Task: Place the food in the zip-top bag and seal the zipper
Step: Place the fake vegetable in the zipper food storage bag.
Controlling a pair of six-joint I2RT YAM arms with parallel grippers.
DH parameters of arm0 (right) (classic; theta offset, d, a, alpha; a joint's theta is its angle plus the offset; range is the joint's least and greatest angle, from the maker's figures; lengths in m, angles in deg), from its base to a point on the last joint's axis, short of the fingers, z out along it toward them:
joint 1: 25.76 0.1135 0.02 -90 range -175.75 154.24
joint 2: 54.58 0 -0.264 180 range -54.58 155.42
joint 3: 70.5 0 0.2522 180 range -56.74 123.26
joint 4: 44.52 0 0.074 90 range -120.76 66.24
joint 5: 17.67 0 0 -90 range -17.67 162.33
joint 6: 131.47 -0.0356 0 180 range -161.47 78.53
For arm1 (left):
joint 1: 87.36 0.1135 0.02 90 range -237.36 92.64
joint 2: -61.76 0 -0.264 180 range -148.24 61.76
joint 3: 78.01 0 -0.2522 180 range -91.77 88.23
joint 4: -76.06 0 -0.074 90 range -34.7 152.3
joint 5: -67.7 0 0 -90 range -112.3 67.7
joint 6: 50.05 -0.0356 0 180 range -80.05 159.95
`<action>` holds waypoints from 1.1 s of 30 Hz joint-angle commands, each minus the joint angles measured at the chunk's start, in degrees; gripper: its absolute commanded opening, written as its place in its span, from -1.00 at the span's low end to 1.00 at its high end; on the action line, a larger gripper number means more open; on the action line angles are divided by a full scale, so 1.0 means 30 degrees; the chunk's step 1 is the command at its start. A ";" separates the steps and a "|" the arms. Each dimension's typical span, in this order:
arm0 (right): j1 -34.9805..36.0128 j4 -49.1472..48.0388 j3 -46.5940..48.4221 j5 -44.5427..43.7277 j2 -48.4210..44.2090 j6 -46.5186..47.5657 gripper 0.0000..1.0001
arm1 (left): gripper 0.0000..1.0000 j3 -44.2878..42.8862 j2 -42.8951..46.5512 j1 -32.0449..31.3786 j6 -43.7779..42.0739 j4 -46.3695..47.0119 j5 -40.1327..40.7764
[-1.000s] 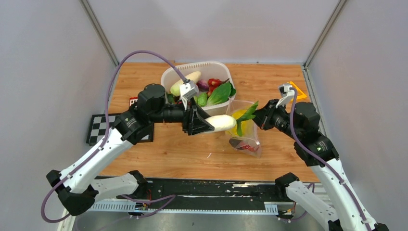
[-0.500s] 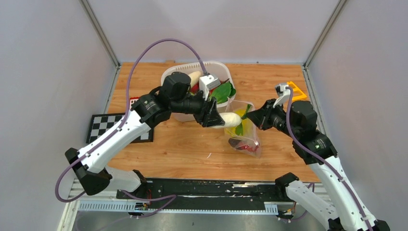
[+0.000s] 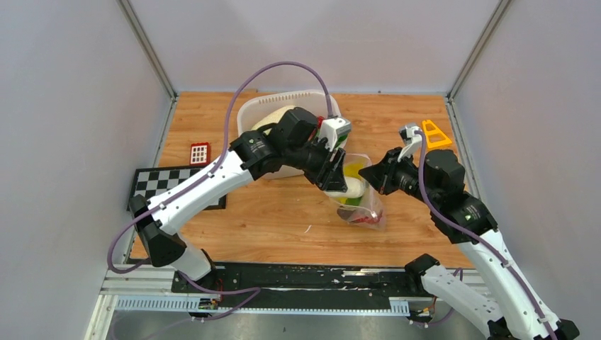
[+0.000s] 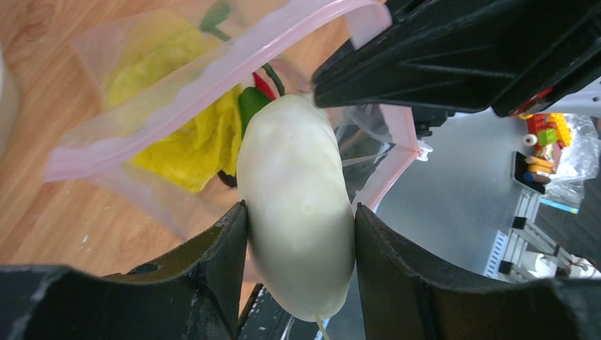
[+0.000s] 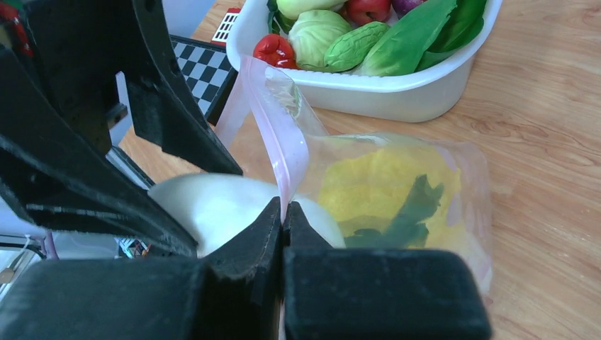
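Zip-top bag [image 3: 370,212] sits on the table [image 3: 269,219] in the top view, around 4 o'clock from the white tub [image 3: 262,113], mouth up. Your left gripper [image 3: 339,180] has the long white radish [image 3: 354,188] nose-down in the opening; your right gripper [image 3: 368,172] is on the rim's 3 o'clock side.

Left wrist: jaws clamp the radish, tip inside the zipper [image 4: 212,74], with yellow cabbage [image 4: 191,145] and green and red bits already in.

Right wrist: jaws pressed together, pinching the zipper to hold the mouth open. At 12 o'clock the tub has a red piece [image 5: 275,49], greens [image 5: 418,32] and a pale cabbage [image 5: 317,35] waiting. I'd say you're under halfway, sealing not started.
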 commanded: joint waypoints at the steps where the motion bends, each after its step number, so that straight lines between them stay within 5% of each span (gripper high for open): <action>1: 0.0365 -0.0669 0.0673 -0.1097 -0.0345 0.0169 -1.00 | -0.72 -0.0026 -0.0514 -0.0889 0.1482 0.2403 -0.1359; 12: 0.0367 -0.1288 0.0178 -0.1172 -0.0611 -0.0470 -1.00 | -0.65 -0.1173 -0.3332 -0.1265 -0.0482 0.0630 -0.0877; 23: 0.0368 -0.1363 -0.0620 -0.3500 -0.1564 -0.1456 -1.00 | -0.03 0.2416 -0.1860 -0.2063 0.1086 0.6475 0.0340; 33: 0.0368 -0.1340 -0.0876 -0.3739 -0.1488 -0.1620 -1.00 | 0.49 0.3583 0.0555 -0.2085 0.0242 0.6319 0.0624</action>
